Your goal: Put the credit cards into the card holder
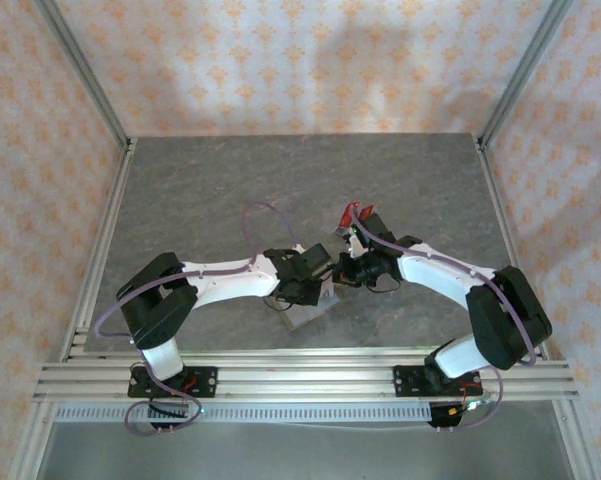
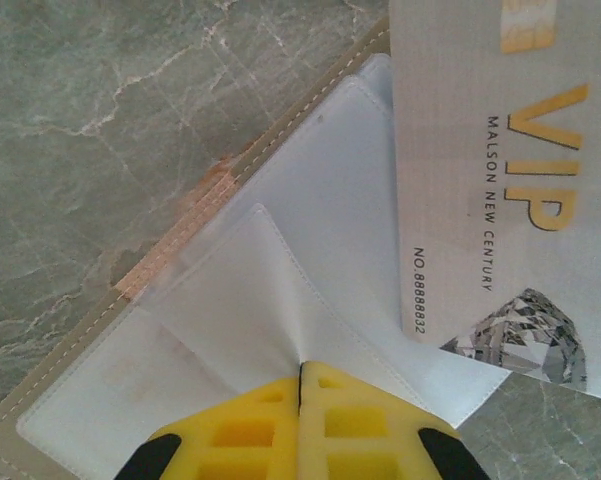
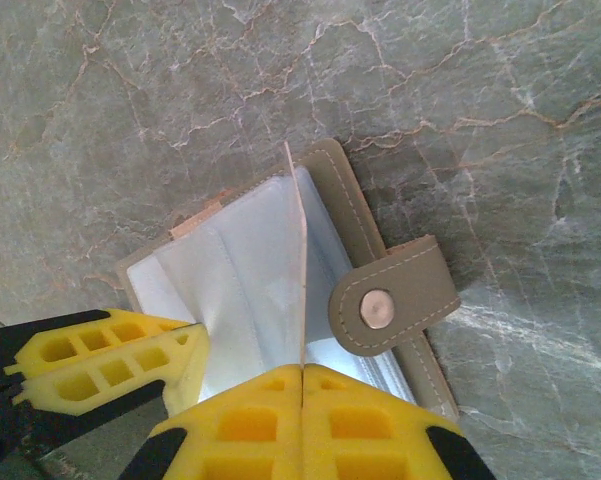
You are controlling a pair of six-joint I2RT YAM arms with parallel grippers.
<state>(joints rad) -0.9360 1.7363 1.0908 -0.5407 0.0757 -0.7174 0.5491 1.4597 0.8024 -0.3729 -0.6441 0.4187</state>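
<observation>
Lying open, card holder (image 3: 340,178) beneath card (image 2: 500,180)

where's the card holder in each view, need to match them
top external: card holder just below picture centre, partly covered by the left arm
left wrist: card holder open across the middle, olive edge diagonal
right wrist: card holder at centre, snap strap on its right
shared landmark: left pincer pinching a sleeve, bottom of left wrist view, lower left in right wrist view
</observation>
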